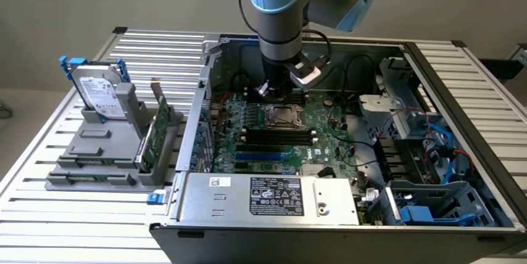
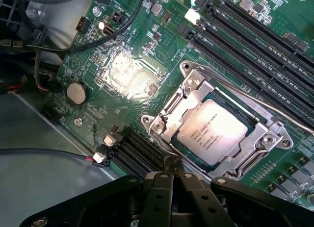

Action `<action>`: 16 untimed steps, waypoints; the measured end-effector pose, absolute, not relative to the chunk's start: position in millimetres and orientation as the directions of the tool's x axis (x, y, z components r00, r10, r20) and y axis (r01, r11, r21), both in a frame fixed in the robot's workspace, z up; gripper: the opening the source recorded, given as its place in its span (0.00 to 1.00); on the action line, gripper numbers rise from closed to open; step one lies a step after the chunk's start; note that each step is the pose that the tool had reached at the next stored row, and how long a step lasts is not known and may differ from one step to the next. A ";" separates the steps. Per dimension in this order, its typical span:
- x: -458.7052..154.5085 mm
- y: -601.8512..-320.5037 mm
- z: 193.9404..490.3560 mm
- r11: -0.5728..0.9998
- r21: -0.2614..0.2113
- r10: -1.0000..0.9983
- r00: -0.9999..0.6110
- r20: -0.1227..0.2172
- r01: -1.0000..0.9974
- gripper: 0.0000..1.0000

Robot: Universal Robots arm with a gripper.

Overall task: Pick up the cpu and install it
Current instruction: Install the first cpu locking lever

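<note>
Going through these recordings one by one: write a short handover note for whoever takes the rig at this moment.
Claw: shut, holding nothing visible, just above the motherboard beside the socket.
Cpu: lying in the socket frame, silvery top up, inside the open computer case.
Done: cpu placed in the socket, claw off it.
Left: whether the socket is latched cannot be told from here; check it.
</note>
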State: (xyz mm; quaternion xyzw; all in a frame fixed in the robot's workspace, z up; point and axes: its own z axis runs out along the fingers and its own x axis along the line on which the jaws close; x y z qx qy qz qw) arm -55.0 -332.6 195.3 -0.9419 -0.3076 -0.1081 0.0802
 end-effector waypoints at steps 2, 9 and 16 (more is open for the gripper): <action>-53.9 -332.6 195.0 -0.798 -0.085 0.562 0.787 0.253 0.597 0.11; -48.6 -332.6 194.4 -0.798 -0.085 0.562 0.787 0.253 0.597 0.11; -46.8 -333.2 194.2 -0.797 -0.086 0.563 0.787 0.254 0.598 0.11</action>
